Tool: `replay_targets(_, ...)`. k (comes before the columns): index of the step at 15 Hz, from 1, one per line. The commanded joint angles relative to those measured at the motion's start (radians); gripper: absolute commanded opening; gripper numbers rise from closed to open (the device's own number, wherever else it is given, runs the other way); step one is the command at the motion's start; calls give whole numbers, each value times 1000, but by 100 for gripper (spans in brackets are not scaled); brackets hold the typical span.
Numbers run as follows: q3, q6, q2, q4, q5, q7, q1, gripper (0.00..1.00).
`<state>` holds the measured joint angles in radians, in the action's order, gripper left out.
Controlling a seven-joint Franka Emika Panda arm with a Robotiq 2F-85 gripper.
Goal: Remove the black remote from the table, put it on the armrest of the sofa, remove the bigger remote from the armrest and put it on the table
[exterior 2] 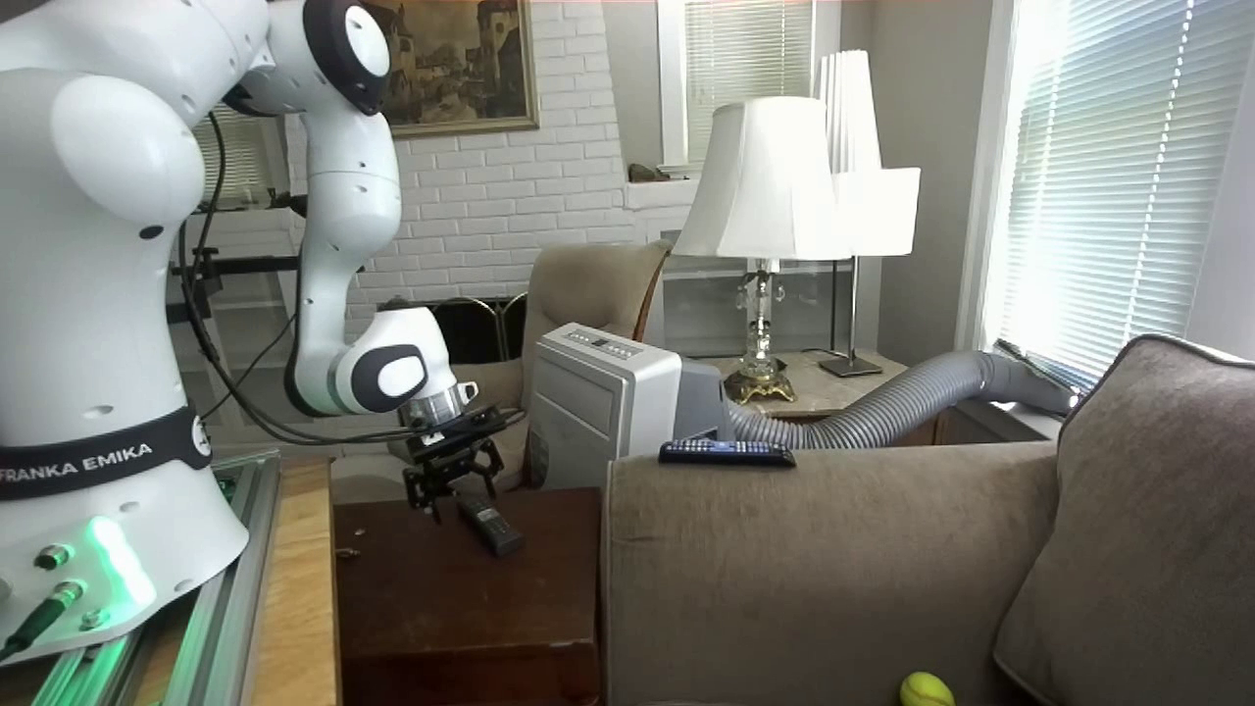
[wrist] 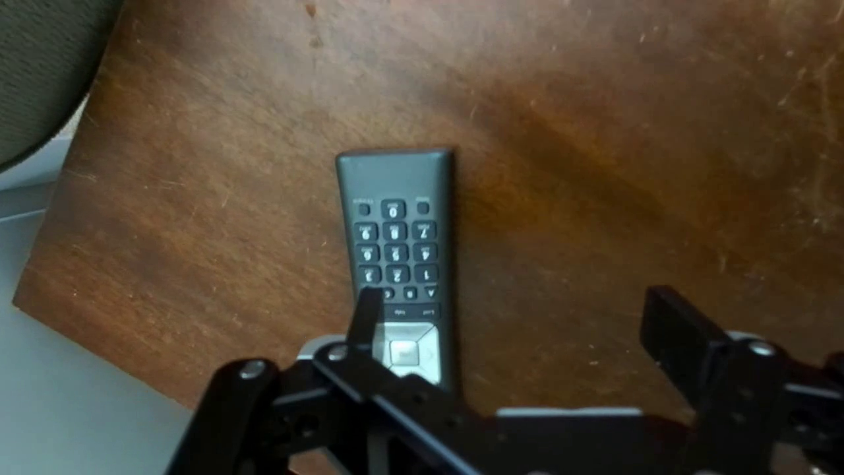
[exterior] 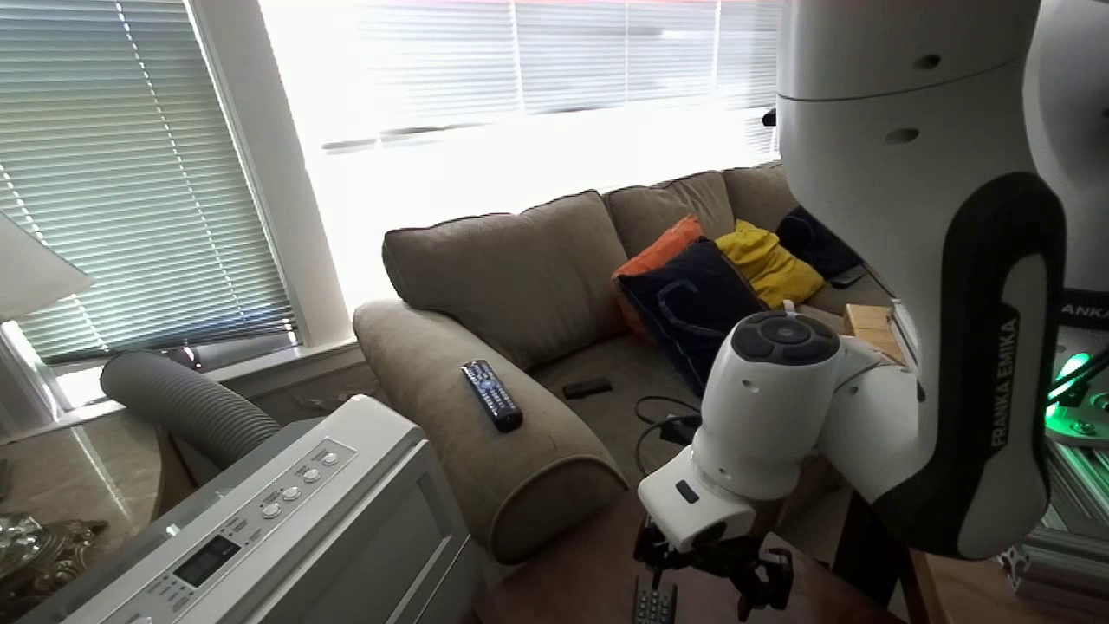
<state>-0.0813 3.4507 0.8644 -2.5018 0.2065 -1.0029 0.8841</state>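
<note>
So the gripper (wrist: 521,323) is hanging low over the brown table (wrist: 580,224), and its fingers (wrist: 682,340) are standing wide apart. In the wrist view the black remote (wrist: 397,260) is lying on the wood at about 10 o'clock from the gap, long way running 12 to 6, number buttons facing up. The finger at 9 o'clock is crossing in front of the remote's edge, and I can't tell if the two are touching.

The bigger remote (exterior: 492,396) is resting on the sofa's (exterior: 502,286) rounded armrest (exterior: 554,442), buttons facing up, around 10 o'clock from the gripper in an exterior view. Same view: a small dark bar (exterior: 586,387) is lying on the sofa at 3 o'clock from the bigger remote, showing too little detail to name. An orange pillow (exterior: 658,251), a navy pillow (exterior: 689,299) and a yellow pillow (exterior: 767,264) are bunching together at roughly 2 o'clock. A boxy machine (exterior: 321,537) is standing near the armrest at 8 o'clock, its ribbed hose (exterior: 186,403) bending away toward 10. In an exterior view, a tennis ball (exterior 2: 927,689) is peeking up around 5 o'clock from that remote.
</note>
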Motion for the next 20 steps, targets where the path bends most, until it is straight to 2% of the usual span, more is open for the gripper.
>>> replay_targets(1,-10,-78,25,101,-123,142,-3,100)
replay_targets(3,-15,-116,29,150,-173,205,0,100)
replay_targets(4,-30,-79,8,96,-205,218,7,100)
replay_targets(8,-42,-85,9,105,-253,257,6,100)
replay_targets(13,-30,-186,42,178,-428,230,-90,100)
replay_targets(14,-46,-195,49,193,-448,235,-85,100)
replay_targets(16,-35,-227,64,230,-484,247,-118,100)
replay_targets(20,-59,-253,98,268,-508,289,-84,100)
